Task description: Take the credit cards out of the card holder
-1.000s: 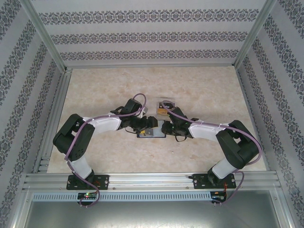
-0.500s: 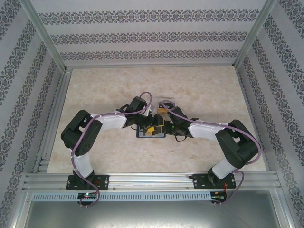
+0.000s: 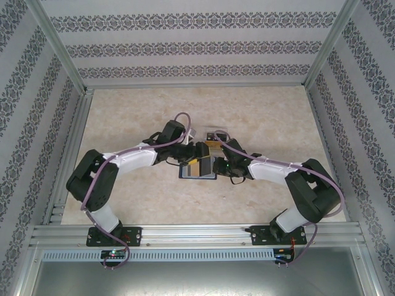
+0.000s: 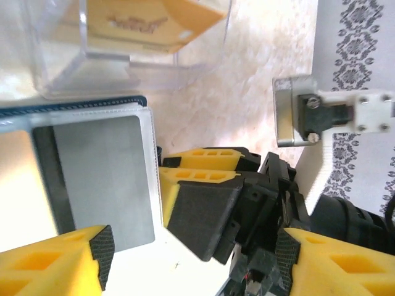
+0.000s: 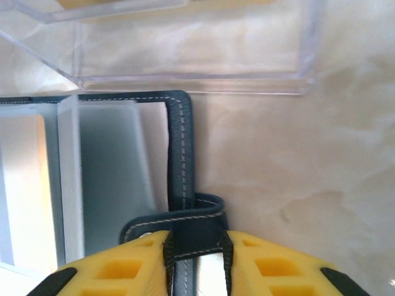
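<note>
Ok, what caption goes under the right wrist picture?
The right gripper pinches the open card holder by its tab on the table, near a clear box.

My fingers are matt yellow plastic, and the pads are black, finely ribbed rubber. The card holder looks like matt navy leather with pale stitching, its inner sleeves glossy clear plastic. The box is smooth transparent plastic, the card in it satin orange. The table is polished and marbled.
</note>
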